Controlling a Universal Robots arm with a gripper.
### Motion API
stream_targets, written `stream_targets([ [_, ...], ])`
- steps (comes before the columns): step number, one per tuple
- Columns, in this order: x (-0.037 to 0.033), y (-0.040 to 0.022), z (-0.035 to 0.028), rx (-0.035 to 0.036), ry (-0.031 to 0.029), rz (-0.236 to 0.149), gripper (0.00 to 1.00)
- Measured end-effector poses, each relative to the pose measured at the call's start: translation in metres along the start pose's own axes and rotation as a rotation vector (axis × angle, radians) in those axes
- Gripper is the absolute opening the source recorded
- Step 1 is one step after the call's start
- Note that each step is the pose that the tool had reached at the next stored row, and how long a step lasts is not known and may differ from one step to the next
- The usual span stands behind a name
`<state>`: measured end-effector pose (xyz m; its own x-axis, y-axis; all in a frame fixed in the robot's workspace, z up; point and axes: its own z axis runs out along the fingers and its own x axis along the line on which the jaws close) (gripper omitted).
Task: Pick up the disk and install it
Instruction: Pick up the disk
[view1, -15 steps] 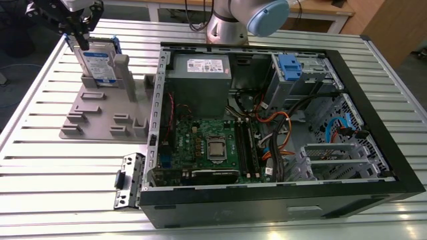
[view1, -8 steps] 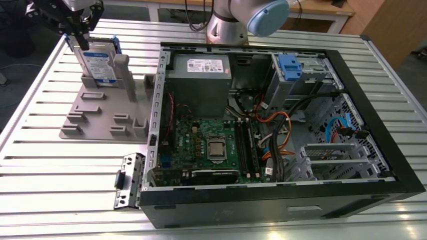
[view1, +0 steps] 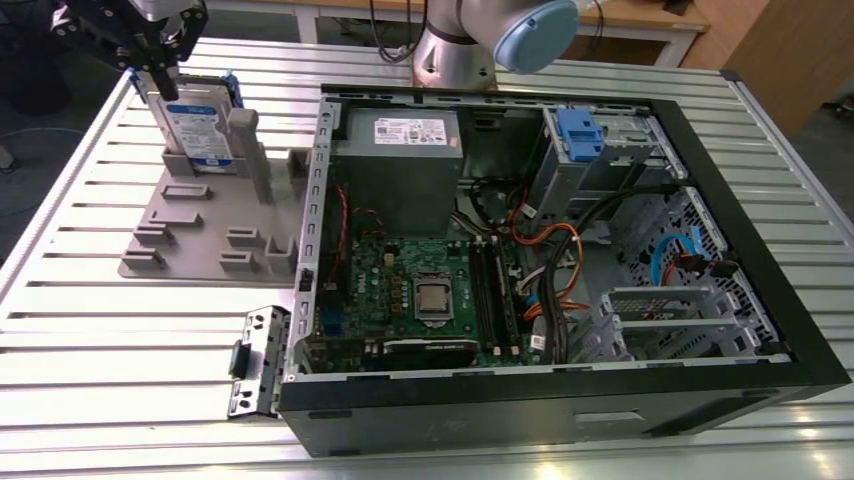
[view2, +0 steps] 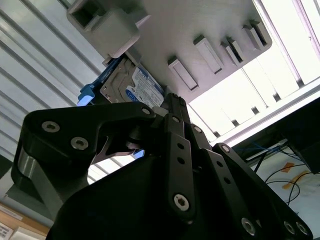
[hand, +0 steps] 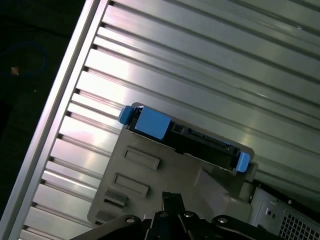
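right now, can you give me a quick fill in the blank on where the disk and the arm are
1. The flat silver metal disk with blue side rails stands ____ in the grey plastic holder.
2. That holder lies on the slatted aluminium table, to the exterior view's ____ of the open black computer case.
3. The black gripper is at the disk's ____ edge.

Missing words: upright; left; top.

The silver disk (view1: 195, 122) has a white-and-blue label and blue rails; the holder (view1: 184, 218) is grey.
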<state>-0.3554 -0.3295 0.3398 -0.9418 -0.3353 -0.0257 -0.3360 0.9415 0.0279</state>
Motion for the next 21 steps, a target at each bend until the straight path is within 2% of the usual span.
stream_targets([
  [21,0.0000,0.0000,0.0000,-0.0023,0.0024,-0.089,0.10],
])
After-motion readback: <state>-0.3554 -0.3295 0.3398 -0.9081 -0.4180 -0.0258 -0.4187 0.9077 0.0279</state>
